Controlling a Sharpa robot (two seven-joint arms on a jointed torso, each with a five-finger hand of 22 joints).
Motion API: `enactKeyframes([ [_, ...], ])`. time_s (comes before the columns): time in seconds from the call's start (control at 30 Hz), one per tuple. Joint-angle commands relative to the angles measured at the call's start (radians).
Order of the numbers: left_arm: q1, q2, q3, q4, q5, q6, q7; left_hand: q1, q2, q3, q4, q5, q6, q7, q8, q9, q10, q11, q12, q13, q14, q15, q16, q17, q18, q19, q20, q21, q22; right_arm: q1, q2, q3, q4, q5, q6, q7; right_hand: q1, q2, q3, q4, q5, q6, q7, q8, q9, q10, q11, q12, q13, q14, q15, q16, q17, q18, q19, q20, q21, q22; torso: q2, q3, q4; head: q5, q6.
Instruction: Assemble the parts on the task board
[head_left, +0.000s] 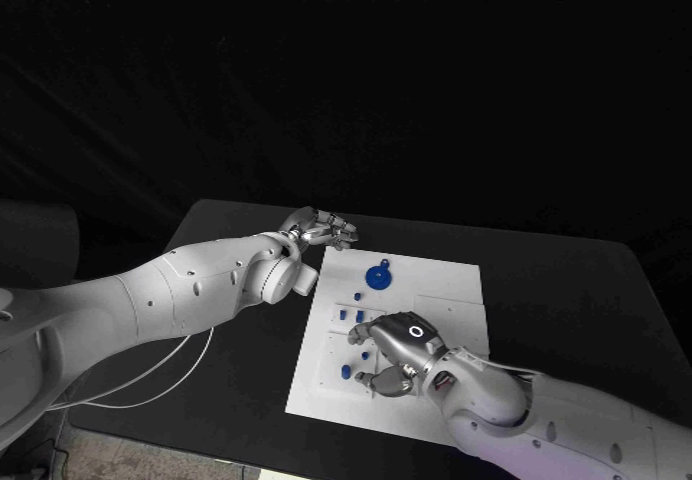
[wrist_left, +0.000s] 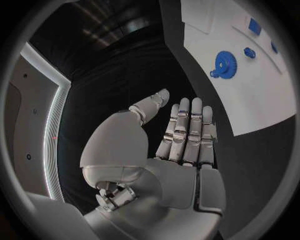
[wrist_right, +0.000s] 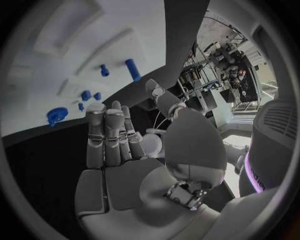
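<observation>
Both hands (head_left: 320, 231) (head_left: 392, 345) open, gear (head_left: 378, 276) between

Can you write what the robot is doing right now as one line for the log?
left hand: open, off the task board | right hand: open, above board | blue gear: lying on board | held: nothing

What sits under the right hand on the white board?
The silver right hand hovers over the white rectangular task board. Small blue parts show beside it, and a blue gear lies farther up. Whatever lies directly beneath the palm is covered.
</observation>
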Motion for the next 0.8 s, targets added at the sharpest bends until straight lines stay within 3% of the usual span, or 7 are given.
enactKeyframes([
  [0.03, 0.001, -0.002, 0.001, -0.001, 0.003, 0.014, 0.005, 0.002, 0.009, -0.005, 0.000, -0.005, -0.006, -0.001, 0.003, -0.001, -0.008, 0.000, -0.005, -0.001, 0.006, 0.002, -0.005, 0.001, -0.002, 0.004, -0.001, -0.006, 0.002, 0.030, -0.068, 0.026, 0.037, 0.234, -0.032, 0.054, -0.009, 0.000, 0.007, 0.025, 0.003, 0.014, 0.008, 0.007, 0.003, 0.041, -0.012, 0.033, 0.006, 0.006, -0.013, 0.008, -0.003, 0.085, 0.012, 0.003, -0.007, 0.009, -0.002, 0.0006, -0.0015, -0.019, 0.012],
  [0.13, 0.001, -0.008, 0.001, -0.001, 0.003, 0.021, 0.010, 0.001, 0.009, -0.005, 0.000, -0.005, -0.006, 0.000, 0.003, -0.001, -0.008, 0.000, -0.005, -0.002, 0.006, 0.002, -0.006, 0.002, -0.002, 0.004, -0.001, -0.006, 0.002, 0.072, -0.135, 0.050, 0.035, 0.365, 0.074, 0.040, -0.018, 0.002, 0.015, 0.049, 0.005, 0.028, 0.012, 0.017, 0.006, 0.074, -0.024, 0.064, 0.016, 0.011, -0.025, 0.009, -0.004, 0.085, 0.019, 0.003, -0.006, 0.008, -0.004, 0.0017, -0.0052, -0.036, 0.024],
  [0.23, 0.000, -0.014, 0.000, -0.002, 0.003, 0.020, 0.012, 0.000, 0.008, -0.006, 0.001, -0.005, -0.006, 0.000, 0.003, -0.001, -0.008, 0.000, -0.005, -0.002, 0.006, 0.002, -0.006, 0.003, -0.002, 0.004, 0.000, -0.007, 0.002, 0.114, -0.197, 0.050, 0.016, 0.551, 0.161, 0.026, -0.033, 0.008, 0.034, 0.114, -0.009, 0.078, -0.015, 0.054, 0.036, 0.141, -0.064, 0.169, 0.082, 0.009, -0.067, 0.011, -0.003, 0.085, 0.020, -0.002, -0.010, 0.009, -0.007, 0.0025, -0.0101, -0.057, 0.032],
  [0.43, -0.002, -0.029, 0.000, 0.004, 0.015, 0.022, 0.017, -0.003, 0.007, -0.008, 0.001, -0.006, -0.006, 0.000, 0.004, -0.001, -0.008, 0.000, -0.005, -0.002, 0.006, 0.002, -0.007, 0.004, -0.003, 0.004, 0.000, -0.007, 0.002, 0.134, -0.283, 0.050, 0.005, 0.688, 0.288, -0.014, -0.042, 0.021, 0.024, 0.142, -0.009, 0.079, -0.028, 0.061, 0.054, 0.197, -0.086, 0.299, 0.176, 0.011, -0.083, 0.014, -0.001, 0.084, 0.024, -0.004, -0.010, 0.012, -0.014, 0.0037, -0.0219, -0.080, 0.033],
  [0.47, -0.003, -0.031, 0.000, 0.005, 0.015, 0.023, 0.017, -0.005, 0.006, -0.009, 0.002, -0.006, -0.006, 0.000, 0.004, -0.001, -0.008, 0.000, -0.005, -0.002, 0.006, 0.003, -0.008, 0.004, -0.003, 0.004, 0.000, -0.008, 0.003, 0.134, -0.293, 0.049, 0.006, 0.702, 0.303, -0.031, -0.084, 0.076, -0.054, 0.163, -0.004, 0.078, -0.111, 0.075, 0.098, 0.039, -0.150, 0.714, 0.560, 0.018, -0.129, 0.014, 0.000, 0.085, 0.050, -0.018, -0.010, 0.008, -0.015, 0.0046, -0.0232, -0.083, 0.032],
  [0.53, -0.004, -0.036, 0.000, 0.011, 0.015, 0.024, 0.018, -0.006, 0.006, -0.010, 0.003, -0.006, -0.006, 0.000, 0.004, -0.001, -0.008, 0.000, -0.005, -0.003, 0.007, 0.003, -0.009, 0.005, -0.003, 0.004, 0.000, -0.008, 0.003, 0.134, -0.305, 0.047, 0.009, 0.705, 0.325, -0.071, -0.048, 0.061, -0.027, 0.149, -0.010, 0.068, -0.055, 0.068, 0.099, 0.041, -0.126, 0.752, 0.590, 0.020, -0.124, 0.016, 0.002, 0.085, 0.040, -0.023, -0.014, 0.010, -0.015, 0.0062, -0.0231, -0.088, 0.032],
  [0.8, -0.009, -0.065, -0.001, 0.047, 0.017, 0.031, 0.023, -0.013, 0.004, -0.014, 0.006, -0.006, -0.006, 0.000, 0.004, -0.001, -0.008, 0.000, -0.005, -0.004, 0.007, 0.003, -0.012, 0.008, -0.003, 0.004, 0.000, -0.009, 0.004, 0.133, -0.368, 0.012, 0.037, 0.710, 0.429, -0.272, -0.089, 0.061, 0.023, 0.217, -0.016, 0.065, -0.050, 0.050, 0.129, 0.019, -0.118, 1.008, 0.812, 0.027, -0.114, 0.096, 0.069, 0.085, 0.053, -0.027, 0.030, 0.024, -0.019, 0.0144, -0.0257, -0.103, 0.025],
])
